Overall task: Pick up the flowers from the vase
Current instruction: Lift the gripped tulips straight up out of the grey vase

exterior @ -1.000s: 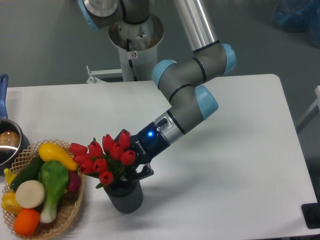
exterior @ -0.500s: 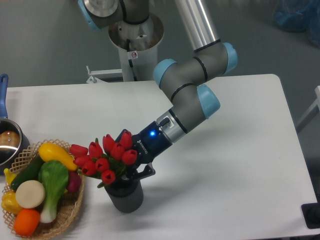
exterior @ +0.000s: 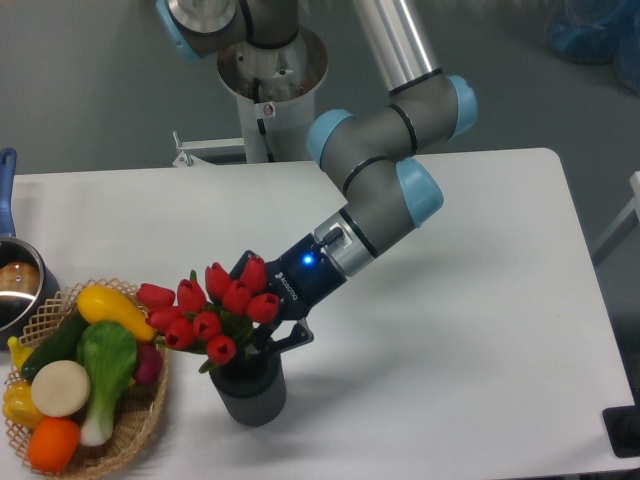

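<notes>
One end effector (exterior: 262,340) grips the flowers (exterior: 212,312) above the vase (exterior: 250,395); its white lettering reads ROBOTIQ.

One bunch of flowers (exterior: 212,312), about ten red buds. One vase (exterior: 250,393) at 6 o'clock. One basket (exterior: 140,425) of toy vegetables (exterior: 85,365), roughly seven pieces, at 8 o'clock. One steel pot (exterior: 18,285) at 9 o'clock. One gripper (exterior: 272,344). One table (exterior: 470,330).
</notes>
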Controlling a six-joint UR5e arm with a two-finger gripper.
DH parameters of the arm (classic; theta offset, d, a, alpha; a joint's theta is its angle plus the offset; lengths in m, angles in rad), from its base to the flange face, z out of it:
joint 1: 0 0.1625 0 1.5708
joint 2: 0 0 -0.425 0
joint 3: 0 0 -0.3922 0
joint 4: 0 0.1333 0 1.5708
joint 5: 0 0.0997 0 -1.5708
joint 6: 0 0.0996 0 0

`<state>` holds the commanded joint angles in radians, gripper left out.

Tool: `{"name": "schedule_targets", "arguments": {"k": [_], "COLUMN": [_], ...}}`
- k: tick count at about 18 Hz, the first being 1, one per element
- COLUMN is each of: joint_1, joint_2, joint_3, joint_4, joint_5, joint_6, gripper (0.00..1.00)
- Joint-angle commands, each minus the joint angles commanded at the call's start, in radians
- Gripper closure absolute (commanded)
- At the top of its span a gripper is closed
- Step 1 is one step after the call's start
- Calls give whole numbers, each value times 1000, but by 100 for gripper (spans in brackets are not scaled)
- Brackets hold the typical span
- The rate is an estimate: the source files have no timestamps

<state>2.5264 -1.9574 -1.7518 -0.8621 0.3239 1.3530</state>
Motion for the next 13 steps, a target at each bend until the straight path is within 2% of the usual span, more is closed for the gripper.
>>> {"name": "schedule_targets", "arguments": {"k": [2, 13], "joint_1": [6, 20], "joint_2": [2, 37], "joint_3": [0, 18], "joint_4": [0, 0], "joint_5": [-40, -100], "joint_6": [0, -6], "gripper": [46, 47]}}
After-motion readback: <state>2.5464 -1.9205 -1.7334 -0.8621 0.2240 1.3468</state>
